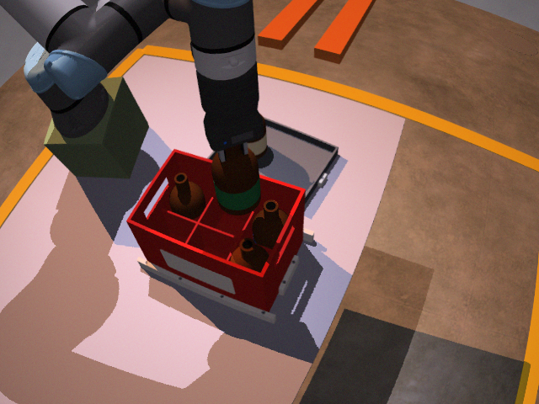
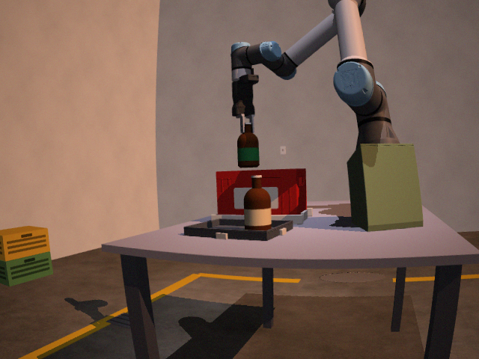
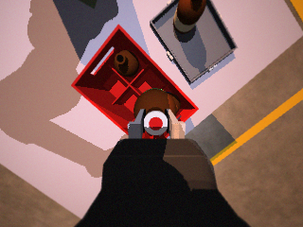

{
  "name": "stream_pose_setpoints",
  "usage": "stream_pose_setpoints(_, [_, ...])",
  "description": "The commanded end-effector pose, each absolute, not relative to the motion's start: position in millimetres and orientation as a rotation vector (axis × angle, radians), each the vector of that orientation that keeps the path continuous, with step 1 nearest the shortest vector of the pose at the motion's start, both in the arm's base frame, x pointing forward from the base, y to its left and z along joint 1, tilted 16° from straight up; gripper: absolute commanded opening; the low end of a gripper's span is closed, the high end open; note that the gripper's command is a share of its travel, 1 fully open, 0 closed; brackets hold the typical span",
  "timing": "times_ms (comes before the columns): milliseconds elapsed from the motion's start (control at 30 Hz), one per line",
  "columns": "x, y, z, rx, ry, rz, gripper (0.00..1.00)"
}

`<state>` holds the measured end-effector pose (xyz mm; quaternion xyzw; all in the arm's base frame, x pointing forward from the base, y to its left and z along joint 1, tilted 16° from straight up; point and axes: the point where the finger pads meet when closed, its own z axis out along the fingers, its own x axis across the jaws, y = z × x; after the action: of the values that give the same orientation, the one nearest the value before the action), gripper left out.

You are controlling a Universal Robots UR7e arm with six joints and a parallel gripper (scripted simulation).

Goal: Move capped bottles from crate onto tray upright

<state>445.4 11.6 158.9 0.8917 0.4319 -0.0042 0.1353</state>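
Observation:
My gripper (image 1: 233, 150) is shut on the neck of a capped brown bottle with a green label (image 1: 235, 180) and holds it upright in the air above the red crate (image 1: 217, 225). In the exterior view the gripper (image 2: 245, 120) holds this bottle (image 2: 248, 148) clear above the crate's rim (image 2: 260, 191). In the wrist view its red and white cap (image 3: 155, 122) sits between the fingers. Three open brown bottles stand in the crate (image 1: 186, 195) (image 1: 269, 221) (image 1: 250, 254). A capped bottle with a white label (image 2: 257, 209) stands upright on the dark tray (image 2: 237, 228).
An olive green block (image 1: 98, 130) holding the arm's base stands on the table beside the crate. The tray (image 1: 300, 158) lies just behind the crate. Two orange bars (image 1: 315, 23) lie on the floor beyond the table. Yellow and green crates (image 2: 24, 255) stand on the floor.

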Motion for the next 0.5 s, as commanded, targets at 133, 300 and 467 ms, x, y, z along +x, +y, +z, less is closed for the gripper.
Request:
stream_pose_setpoints(133, [446.5, 25.3, 156.0, 2.582, 1.25, -0.011, 0.0])
stream_pose_setpoints(300, [445.5, 30.7, 154.5, 2.582, 1.251, -0.01, 0.0])
stream_pose_setpoints(467, [444.8, 40.3, 152.0, 2.582, 1.25, -0.011, 0.0])
